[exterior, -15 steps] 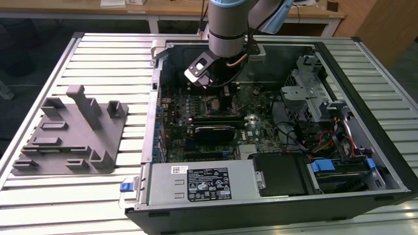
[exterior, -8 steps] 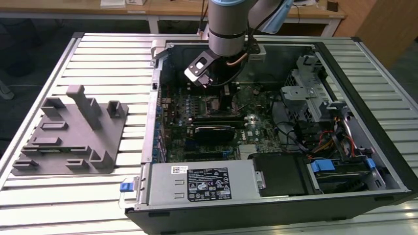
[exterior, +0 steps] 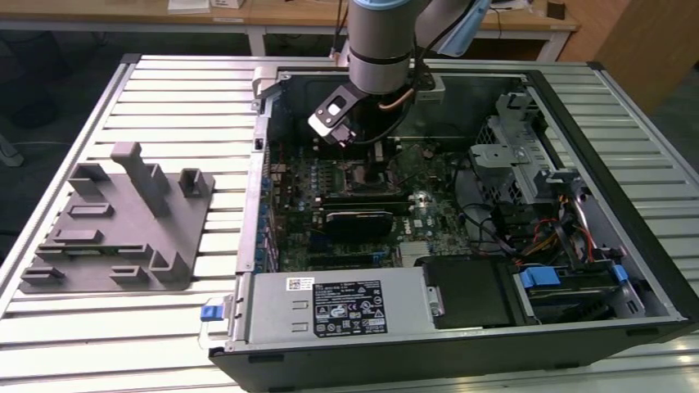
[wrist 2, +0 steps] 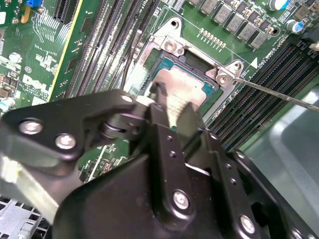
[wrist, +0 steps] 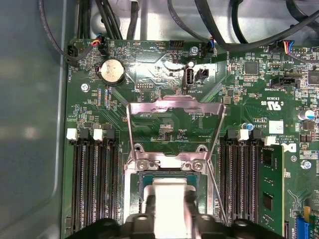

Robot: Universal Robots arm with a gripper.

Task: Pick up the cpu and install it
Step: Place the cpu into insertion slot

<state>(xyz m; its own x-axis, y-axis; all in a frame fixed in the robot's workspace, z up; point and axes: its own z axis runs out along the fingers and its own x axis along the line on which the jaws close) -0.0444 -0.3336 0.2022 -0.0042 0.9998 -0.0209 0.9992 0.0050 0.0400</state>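
The cpu (wrist: 169, 188) is a flat silver square with a pale rim, lying level in the dark socket frame (wrist: 133, 175) on the green motherboard. My gripper (wrist: 170, 205) comes straight down on it, the black fingers still apart and closing. In the second wrist view the cpu (wrist 2: 185, 85) sits inside the socket with the fingers (wrist 2: 160, 102) apart above it. In the exterior view the gripper (exterior: 368, 149) reaches down into the open computer case, above the socket (exterior: 366, 173).
The socket's metal load plate (wrist: 174, 107) stands swung open, and its thin lever (wrist 2: 279, 95) sticks out. Memory slots flank the socket, one with a green module (wrist: 270, 184). The grey moulded tray (exterior: 120, 221) lies outside the case at the exterior view's left. Cables and a drive cage (exterior: 525, 164) fill the right.
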